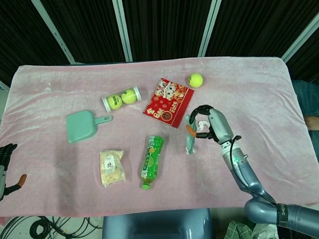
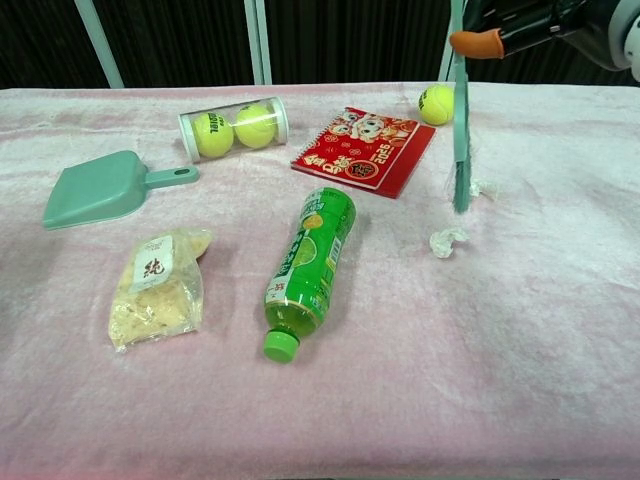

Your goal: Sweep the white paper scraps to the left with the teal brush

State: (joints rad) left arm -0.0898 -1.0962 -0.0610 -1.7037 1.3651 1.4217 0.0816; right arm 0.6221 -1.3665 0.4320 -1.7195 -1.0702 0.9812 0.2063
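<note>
My right hand (image 1: 211, 126) grips the teal brush (image 1: 189, 138) by its handle, to the right of the green bottle. In the chest view that hand (image 2: 530, 20) is raised at the top right and the brush (image 2: 460, 135) hangs almost upright, its bristle end well above the cloth. One white paper scrap (image 2: 447, 241) lies below and slightly left of the bristle tip. A second scrap (image 2: 485, 187) lies just right of the brush. My left hand (image 1: 3, 172) rests off the table's front left corner, fingers apart and holding nothing.
A green bottle (image 2: 310, 262) lies left of the scraps. A red notebook (image 2: 365, 150) and a tennis ball (image 2: 437, 104) sit behind them. Further left are a tube of tennis balls (image 2: 232, 128), a teal dustpan (image 2: 95, 188) and a snack bag (image 2: 157, 285).
</note>
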